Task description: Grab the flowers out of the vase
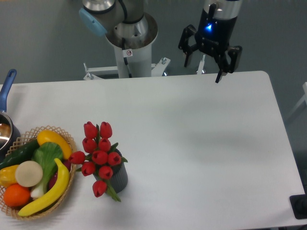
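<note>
The flowers (99,155), a bunch of bright red tulip buds on green stems, stand in the vase (118,178), a small dark grey ribbed pot near the table's front left. My gripper (203,73) hangs over the back edge of the table, right of centre, high above the surface and far from the flowers. Its two dark fingers (188,52) are spread apart and hold nothing.
A wicker basket (67,137) with a banana, an orange and vegetables sits left of the vase, almost touching the blooms. A pot with a blue handle (6,88) is at the left edge. The arm's base (132,43) stands behind the table.
</note>
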`<state>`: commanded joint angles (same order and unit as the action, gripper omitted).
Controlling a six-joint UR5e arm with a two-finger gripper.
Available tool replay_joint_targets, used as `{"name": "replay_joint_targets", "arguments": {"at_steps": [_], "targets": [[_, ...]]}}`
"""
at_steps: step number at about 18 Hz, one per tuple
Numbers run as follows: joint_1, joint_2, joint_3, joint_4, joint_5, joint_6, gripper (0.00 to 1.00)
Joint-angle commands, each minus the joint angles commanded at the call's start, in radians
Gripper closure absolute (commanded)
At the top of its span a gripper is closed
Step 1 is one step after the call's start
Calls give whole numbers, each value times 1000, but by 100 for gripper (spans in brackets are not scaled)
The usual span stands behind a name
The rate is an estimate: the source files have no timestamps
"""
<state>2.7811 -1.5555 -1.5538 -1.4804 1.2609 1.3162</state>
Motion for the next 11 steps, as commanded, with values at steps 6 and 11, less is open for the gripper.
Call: {"name": "replay_joint_targets", "arguments": {"at_steps": [6,11], "targets": [[43,95,-248,322,-155,-142,0],[37,89,-273,371,-239,-271,0]]}}
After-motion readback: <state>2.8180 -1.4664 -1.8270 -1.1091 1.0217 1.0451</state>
